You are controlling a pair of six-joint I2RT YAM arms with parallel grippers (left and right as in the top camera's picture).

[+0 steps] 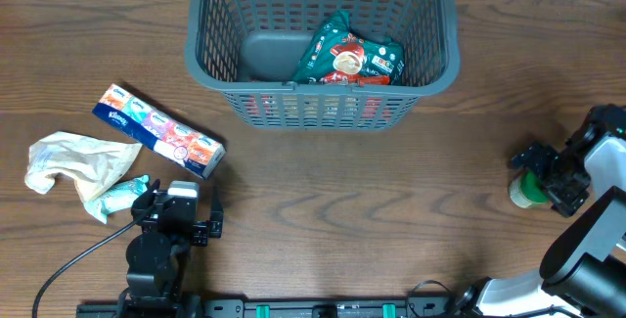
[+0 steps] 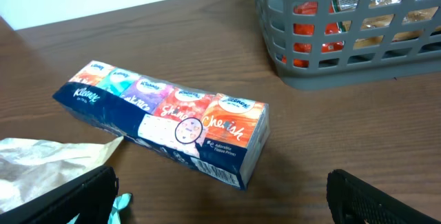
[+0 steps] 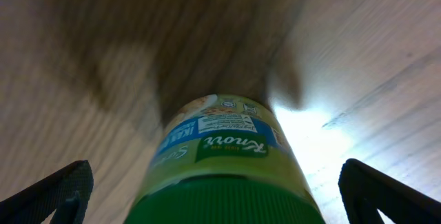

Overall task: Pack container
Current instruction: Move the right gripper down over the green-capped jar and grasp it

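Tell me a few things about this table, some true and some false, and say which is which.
1. The basket holds a snack bag. True.
2. The tissue pack lies in the basket. False: it lies on the table, left of the basket.
3. The right fingers stand apart on either side of a green-lidded jar. True.
4. The left fingers grip the tissue pack. False: they are open and empty, with the pack lying ahead of them.
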